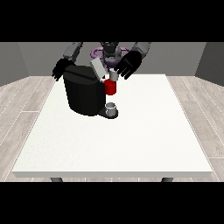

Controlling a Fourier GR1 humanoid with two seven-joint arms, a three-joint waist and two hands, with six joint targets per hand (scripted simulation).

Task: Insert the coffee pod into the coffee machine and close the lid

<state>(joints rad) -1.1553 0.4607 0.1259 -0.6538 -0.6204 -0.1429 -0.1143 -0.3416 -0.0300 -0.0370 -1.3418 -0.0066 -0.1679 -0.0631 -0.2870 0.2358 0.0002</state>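
Observation:
A black coffee machine (82, 92) stands on the white table (131, 140) at the back left. Its grey lid (98, 68) is tilted up and open. A red pod holder (110, 88) juts from its front, and a small grey pod (113, 76) is held just above the holder. The hand at the view's right (128, 64) holds the pod at its fingertips. The hand at the view's left (60, 69) hangs behind the machine's left top corner, fingers relaxed. A grey cup (111, 107) rests on the machine's base.
The robot's torso (109, 51) is behind the machine at the table's far edge. White tabletop stretches in front of and to the right of the machine. A wooden floor surrounds the table.

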